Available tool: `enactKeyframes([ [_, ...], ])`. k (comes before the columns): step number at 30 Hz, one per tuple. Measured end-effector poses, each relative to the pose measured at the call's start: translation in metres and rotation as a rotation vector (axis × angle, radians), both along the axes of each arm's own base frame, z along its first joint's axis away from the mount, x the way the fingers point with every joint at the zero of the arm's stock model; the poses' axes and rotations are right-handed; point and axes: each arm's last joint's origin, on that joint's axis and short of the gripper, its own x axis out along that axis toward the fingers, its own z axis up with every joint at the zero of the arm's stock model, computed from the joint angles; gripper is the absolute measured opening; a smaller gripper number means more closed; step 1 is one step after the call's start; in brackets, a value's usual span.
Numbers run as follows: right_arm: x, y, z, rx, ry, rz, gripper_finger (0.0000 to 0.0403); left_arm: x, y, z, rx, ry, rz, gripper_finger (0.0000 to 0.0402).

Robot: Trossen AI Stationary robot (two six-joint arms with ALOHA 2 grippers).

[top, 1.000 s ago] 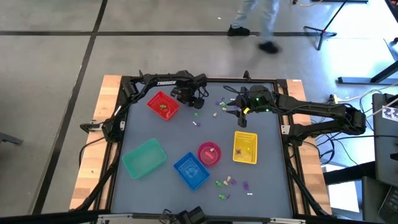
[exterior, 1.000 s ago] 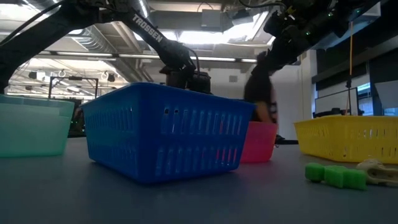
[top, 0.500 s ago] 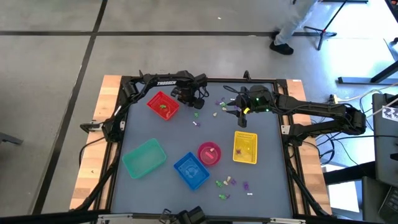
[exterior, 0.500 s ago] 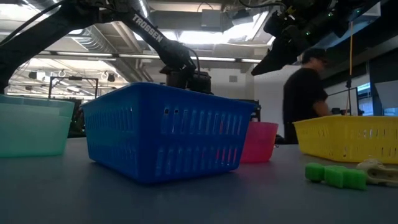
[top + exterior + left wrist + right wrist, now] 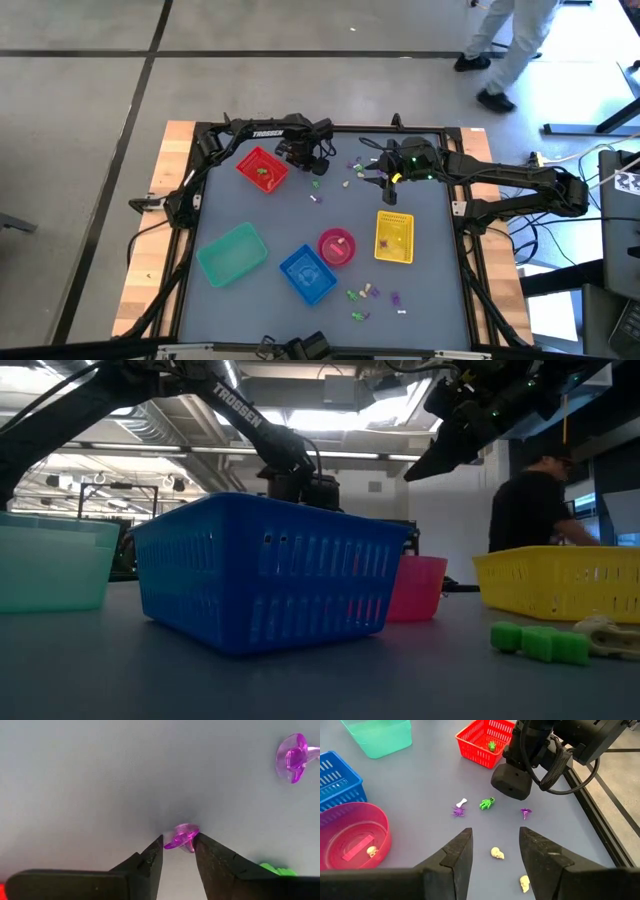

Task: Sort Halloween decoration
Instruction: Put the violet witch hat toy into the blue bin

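Left gripper (image 5: 313, 170) sits low at upper centre of the high view, just right of the red basket (image 5: 262, 168); in its wrist view the fingertips (image 5: 156, 849) flank a small purple trinket (image 5: 181, 836) on the table, nearly touching it on both sides. The trinket lies straight between the tips, so only closing remains. Further right, the right gripper (image 5: 385, 180) hovers spread and empty.

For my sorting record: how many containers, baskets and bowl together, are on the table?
5: the red basket by the left gripper, teal basket front left, blue basket beside it, pink bowl, and yellow basket. None seems hidden.
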Motion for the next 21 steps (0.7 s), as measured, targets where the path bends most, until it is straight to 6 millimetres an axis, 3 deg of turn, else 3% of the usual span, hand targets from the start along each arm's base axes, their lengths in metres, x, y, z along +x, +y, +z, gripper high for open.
enactKeyframes([
  [21, 0.0000, 0.0000, 0.0000, 0.000, 0.000, 0.000, 0.0159, -0.0001, -0.0001, -0.0001, -0.020, -0.011, 0.002, 0.0105],
])
